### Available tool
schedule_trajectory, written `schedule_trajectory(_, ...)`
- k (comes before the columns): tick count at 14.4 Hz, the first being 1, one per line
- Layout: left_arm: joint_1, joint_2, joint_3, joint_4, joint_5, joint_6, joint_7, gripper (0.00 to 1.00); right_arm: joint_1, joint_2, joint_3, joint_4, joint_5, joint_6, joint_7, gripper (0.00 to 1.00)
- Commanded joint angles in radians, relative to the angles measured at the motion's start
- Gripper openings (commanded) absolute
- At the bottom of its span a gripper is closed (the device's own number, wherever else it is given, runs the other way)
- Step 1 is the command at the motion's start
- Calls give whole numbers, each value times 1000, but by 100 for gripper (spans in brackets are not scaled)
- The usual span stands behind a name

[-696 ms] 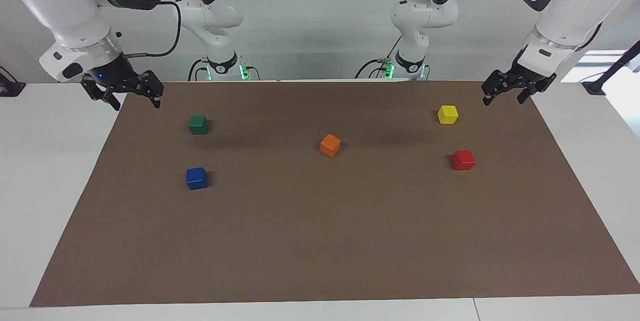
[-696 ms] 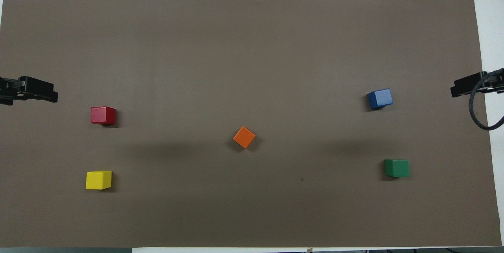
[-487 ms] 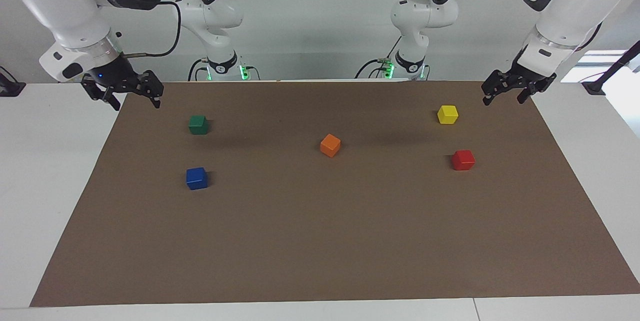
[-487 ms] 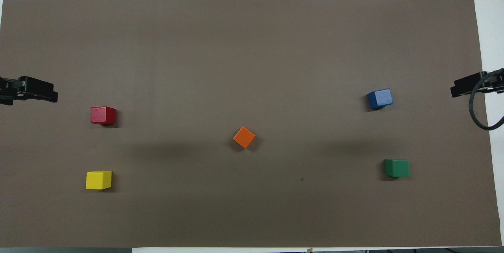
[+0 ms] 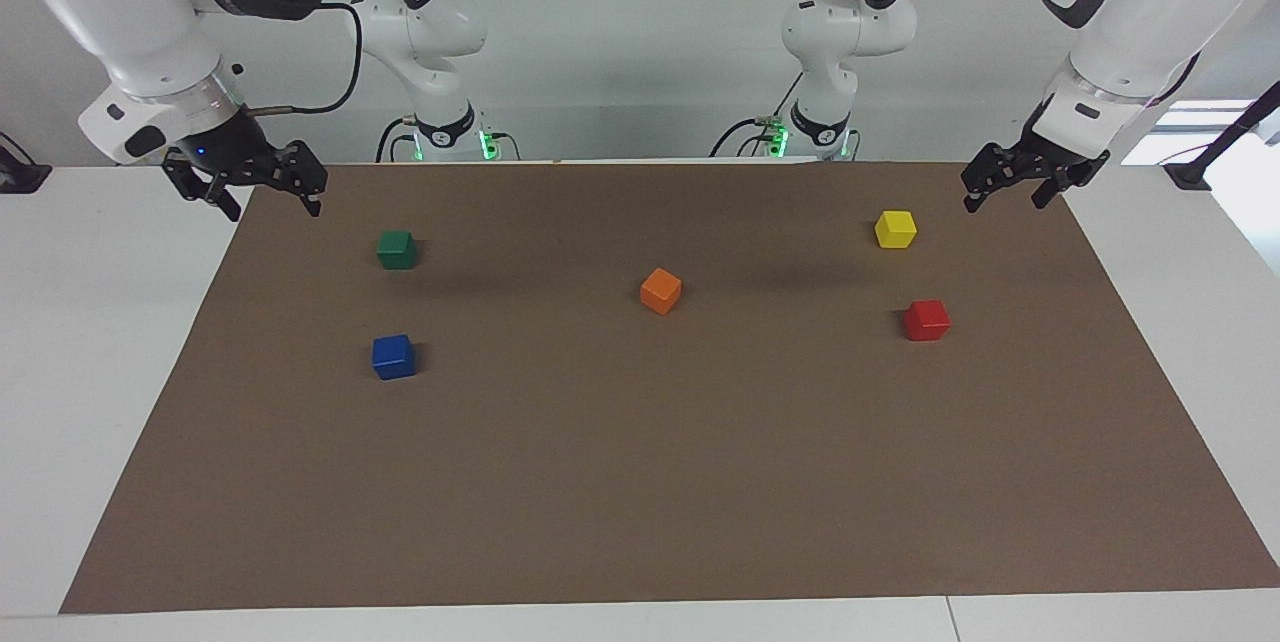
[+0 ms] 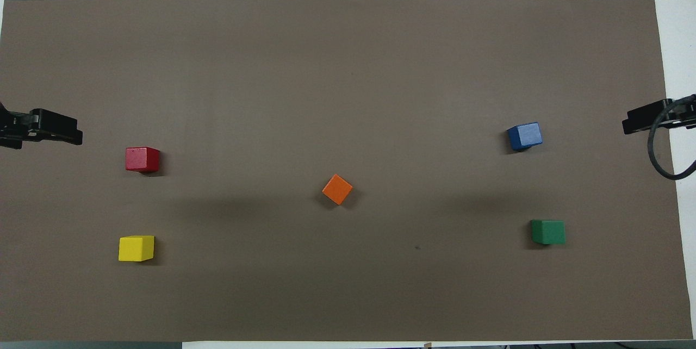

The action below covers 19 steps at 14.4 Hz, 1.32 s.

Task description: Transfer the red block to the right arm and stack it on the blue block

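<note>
The red block rests on the brown mat toward the left arm's end of the table. Toward the right arm's end, the blue block also sits on the mat. My left gripper hangs open and holds nothing, over the mat's edge at its own end, apart from the red block. Over the mat's edge at the right arm's end, my right gripper is open too, with nothing in it and a small blue light at its base.
A yellow cube lies nearer to the robots than the red block. A green cube lies nearer to the robots than the blue block. An orange cube sits turned near the middle of the brown mat.
The left gripper has come down very slightly over the mat. The right arm and all the cubes are as before.
</note>
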Motion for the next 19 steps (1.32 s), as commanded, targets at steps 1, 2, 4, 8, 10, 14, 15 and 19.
schedule_trajectory(1, -4, -38, 8, -80, 16, 74, -14, 100, -14, -7, 10, -10, -2, -1, -4, 100)
schedule_trajectory(2, -2, -56, 8, -135, 16, 141, -14, 100, -12, -8, 10, -10, -2, -1, -5, 100)
schedule_trajectory(4, 1, -93, 8, -243, 16, 256, -14, 100, -7, -10, 12, -12, 0, -21, -1, 100)
schedule_trajectory(8, 1, -43, 8, -279, 16, 316, -1, 100, -4, -10, 12, -12, 6, -18, -18, 100)
schedule_trajectory(10, 2, -23, 8, -332, 16, 390, -1, 100, -3, -10, 13, -12, 9, -21, -14, 100)
schedule_trajectory(14, 15, 3, 8, -429, 16, 479, -9, 100, -1, -22, 13, -47, 15, -4, -4, 100)
schedule_trajectory(15, 15, 19, 9, -429, 16, 491, -10, 100, -1, -34, 16, -79, 17, 22, 4, 100)
schedule_trajectory(19, 16, 71, 9, -463, 16, 563, -15, 100, 0, -57, 22, -196, 67, 143, 27, 100)
